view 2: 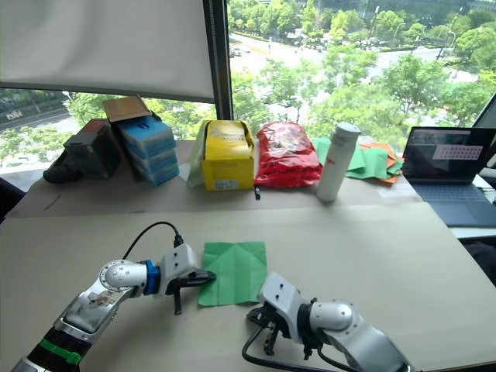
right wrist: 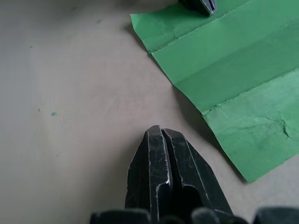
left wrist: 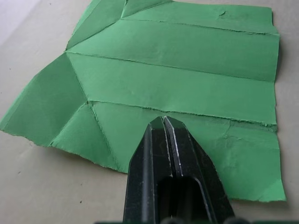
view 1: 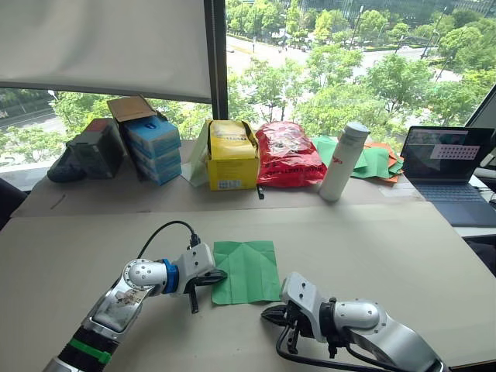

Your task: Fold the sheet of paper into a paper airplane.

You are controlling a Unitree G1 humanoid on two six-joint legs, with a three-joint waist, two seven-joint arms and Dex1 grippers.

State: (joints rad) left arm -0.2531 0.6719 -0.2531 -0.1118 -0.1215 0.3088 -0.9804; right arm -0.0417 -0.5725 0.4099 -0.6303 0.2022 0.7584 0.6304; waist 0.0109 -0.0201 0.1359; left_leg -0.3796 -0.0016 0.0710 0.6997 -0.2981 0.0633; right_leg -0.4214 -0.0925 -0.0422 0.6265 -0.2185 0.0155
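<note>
Green sheet of paper [view 1: 246,271] lies flat between clenched left hand [view 1: 219,276] and clenched right hand [view 1: 269,314].

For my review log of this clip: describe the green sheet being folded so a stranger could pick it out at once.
On the near beige table, the sheet of paper lies flat between the left gripper, which is shut with its tip over the sheet's edge, and the shut right gripper just off it. It is a single creased bright-green sheet with diagonally creased far corners, unlike the pile of green and orange papers by the window.
</note>
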